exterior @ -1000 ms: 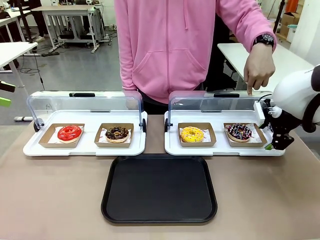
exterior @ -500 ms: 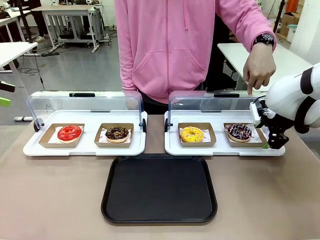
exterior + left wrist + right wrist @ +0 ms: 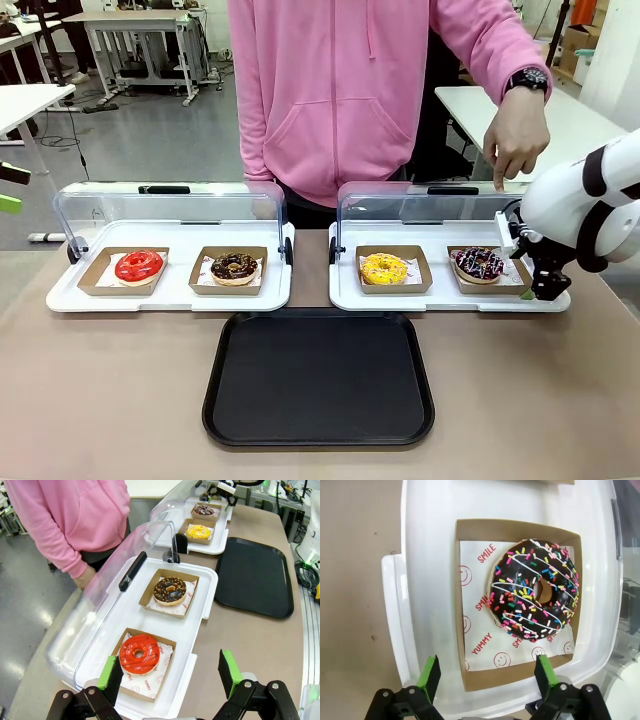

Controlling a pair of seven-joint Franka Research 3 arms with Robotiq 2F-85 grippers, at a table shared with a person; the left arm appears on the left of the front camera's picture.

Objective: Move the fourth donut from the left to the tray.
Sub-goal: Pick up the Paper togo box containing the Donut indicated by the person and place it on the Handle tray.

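The fourth donut [image 3: 479, 264], chocolate-glazed with white streaks and coloured sprinkles, lies in its brown cardboard holder [image 3: 470, 535] at the right end of the right white display tray [image 3: 440, 299]. My right gripper [image 3: 545, 285] hangs open at that tray's right edge. In the right wrist view the right gripper [image 3: 486, 675] looks down on the donut [image 3: 535, 589], its green pads apart over the holder's near edge. The black tray [image 3: 318, 378] lies in front, bare. My left gripper [image 3: 170, 672] is open, high and off to the left of the left display tray.
A person in a pink hoodie stands at the far side, one hand [image 3: 515, 148] pointing down behind the right display tray's raised clear lid [image 3: 425, 208]. The left display tray [image 3: 170, 295] holds the red donut and a chocolate donut [image 3: 234, 266]; a yellow donut [image 3: 384, 268] sits beside the fourth.
My right gripper has shifted a little to the left, closer to the fourth donut's holder, still open. The donuts, the tray and the person's hand have stayed put.
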